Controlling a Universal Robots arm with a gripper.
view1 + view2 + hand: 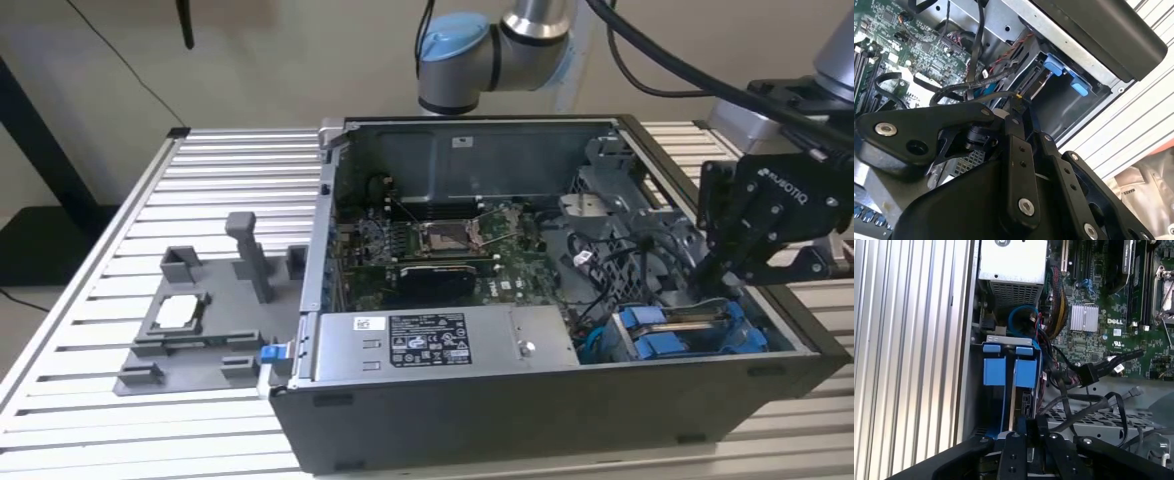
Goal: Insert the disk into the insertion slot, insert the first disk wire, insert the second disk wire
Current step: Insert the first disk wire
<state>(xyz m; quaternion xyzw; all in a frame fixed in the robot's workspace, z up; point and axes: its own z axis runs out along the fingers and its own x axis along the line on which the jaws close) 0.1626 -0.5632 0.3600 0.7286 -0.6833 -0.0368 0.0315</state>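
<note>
From my station I see the gripper reaching into the open computer case on the ribbed tabletop, its fingers drawn together just above the blue-railed insertion slot at the exterior view's right.

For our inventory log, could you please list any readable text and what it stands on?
White label on the power supply: too small to read.
Small sticker on the rear wall of the case: too small.
White printing on the motherboard: a maker's logo; the rest too small.
</note>
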